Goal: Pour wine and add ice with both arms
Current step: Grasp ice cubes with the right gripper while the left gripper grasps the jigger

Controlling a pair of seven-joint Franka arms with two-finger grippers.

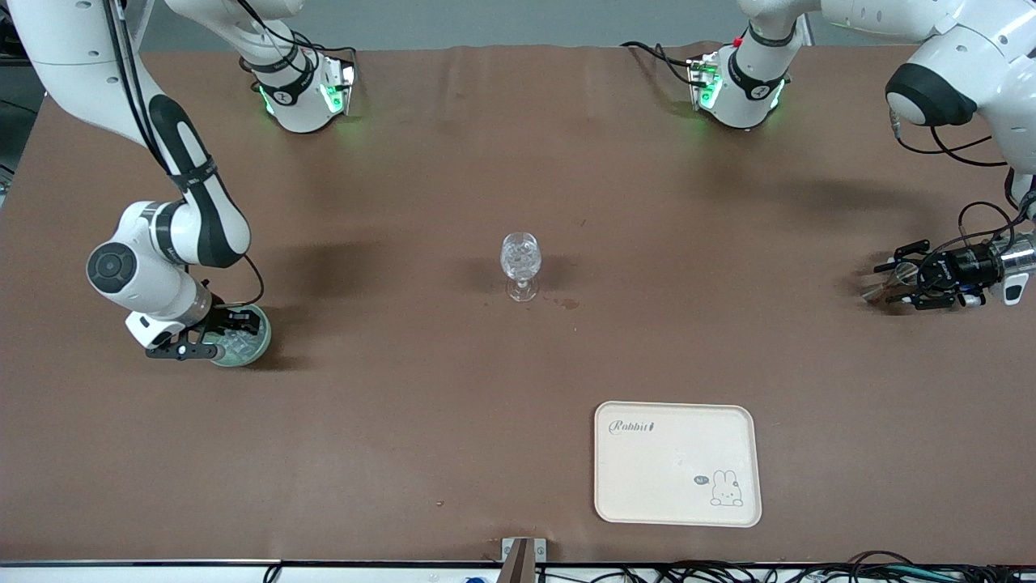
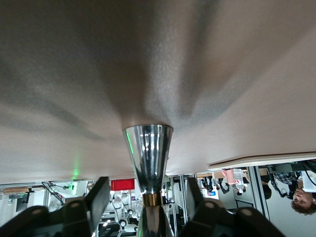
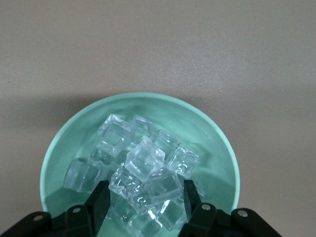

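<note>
— What's closest to us?

— A cream tray [image 1: 647,474] with a little rabbit drawn on it, lying flat on the brown worktop [image 1: 405,405], a bit toward the left arm's end.

— And starting at the right arm's end?

— The right end effector [image 1: 202,344] is down in the pale green bowl [image 1: 257,350], in among the ice [image 3: 144,158]. The clear cubes are heaped in the bowl, and some of them sit right in its jaws. I can't tell whether it is actually clamping any of them.

— In the middle?

— A cut-pattern stemmed glass [image 1: 520,263] stands upright, on its own, well apart from both arms and farther from us than the tray.

— Then the left arm?

— The left end effector [image 1: 890,283] lies turned on its side, low over the worktop at that arm's end. A shiny metal cone [image 2: 148,153] with a gold band sits between its fingers [image 2: 98,197]. The jaws are partly apart, with a gap showing on each side of the cone, so they aren't pressing on it.
</note>
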